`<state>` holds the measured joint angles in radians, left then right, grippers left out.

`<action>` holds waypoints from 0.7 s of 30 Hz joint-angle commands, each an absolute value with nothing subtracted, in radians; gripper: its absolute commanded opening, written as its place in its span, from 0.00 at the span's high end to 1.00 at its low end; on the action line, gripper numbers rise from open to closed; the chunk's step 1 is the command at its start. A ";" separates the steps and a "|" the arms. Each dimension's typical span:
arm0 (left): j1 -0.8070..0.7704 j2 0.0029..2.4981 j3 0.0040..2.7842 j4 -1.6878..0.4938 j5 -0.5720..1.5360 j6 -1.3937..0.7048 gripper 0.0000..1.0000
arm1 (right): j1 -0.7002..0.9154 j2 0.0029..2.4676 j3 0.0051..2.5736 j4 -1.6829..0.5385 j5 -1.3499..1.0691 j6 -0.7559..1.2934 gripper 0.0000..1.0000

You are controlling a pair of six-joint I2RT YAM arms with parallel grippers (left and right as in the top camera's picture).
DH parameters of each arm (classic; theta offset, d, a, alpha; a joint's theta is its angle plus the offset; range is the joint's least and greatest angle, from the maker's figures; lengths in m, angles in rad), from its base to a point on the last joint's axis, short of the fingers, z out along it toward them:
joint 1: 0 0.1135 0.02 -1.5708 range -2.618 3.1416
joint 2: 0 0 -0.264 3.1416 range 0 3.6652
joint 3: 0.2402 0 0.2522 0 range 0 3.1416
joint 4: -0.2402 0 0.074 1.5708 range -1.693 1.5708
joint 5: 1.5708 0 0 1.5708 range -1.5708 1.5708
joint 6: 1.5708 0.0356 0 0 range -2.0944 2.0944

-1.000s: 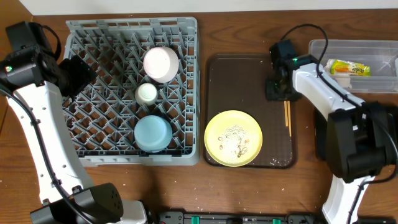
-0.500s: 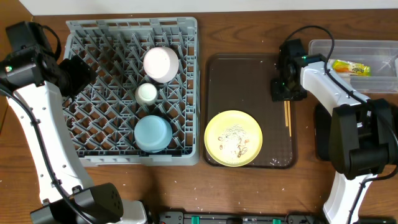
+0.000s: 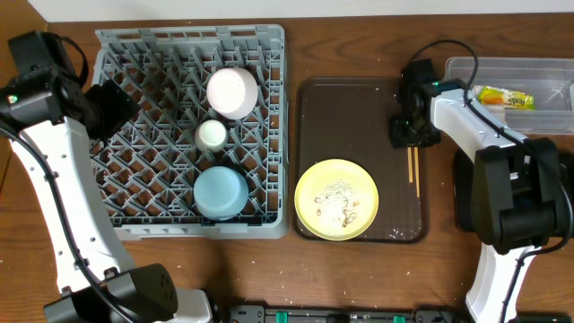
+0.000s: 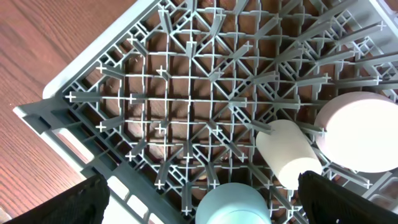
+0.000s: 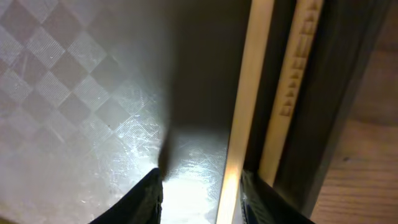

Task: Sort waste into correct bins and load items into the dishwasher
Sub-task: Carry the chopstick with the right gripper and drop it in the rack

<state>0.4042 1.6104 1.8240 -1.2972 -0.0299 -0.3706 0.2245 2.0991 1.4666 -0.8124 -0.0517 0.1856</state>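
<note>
The right gripper [image 5: 200, 190], part-open, straddles 1 chopstick [image 5: 252, 74] (1 finger [image 5: 266, 202] touching it).

Overhead, soft even light covers the tabletop [image 3: 359, 36], shadows short and faint. The left wrist view is crisp on the grey rack [image 4: 186, 124], its near corners dark and blurred. The right wrist view is dim and soft, with white glare on the brown tray [image 5: 186, 180].

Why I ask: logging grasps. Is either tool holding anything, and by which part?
Nothing looks held. The left tool hangs open over the rack; the right tool, open, straddles one chopstick partway along its length.
</note>
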 commanded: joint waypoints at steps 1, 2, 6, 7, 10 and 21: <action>0.408 1.613 1.832 -1.298 -0.038 -0.379 0.02 | 0.224 2.145 1.458 -0.816 -0.071 0.179 0.80; 0.408 1.613 1.832 -1.298 -0.038 -0.379 0.02 | 0.224 2.145 1.459 -0.819 -0.083 0.179 0.86; 0.408 1.613 1.832 -1.298 -0.038 -0.379 0.02 | 0.224 2.143 1.482 -0.842 -0.110 0.206 0.99; 0.408 1.613 1.832 -1.298 -0.038 -0.379 0.02 | 0.224 2.140 1.501 -0.859 -0.110 0.214 0.99; 0.408 1.613 1.832 -1.298 -0.038 -0.379 0.01 | 0.226 2.133 1.589 -0.938 -0.120 0.252 0.99; 0.408 1.613 1.832 -1.298 -0.038 -0.379 0.02 | 0.348 2.131 1.940 -1.003 -0.559 0.401 0.99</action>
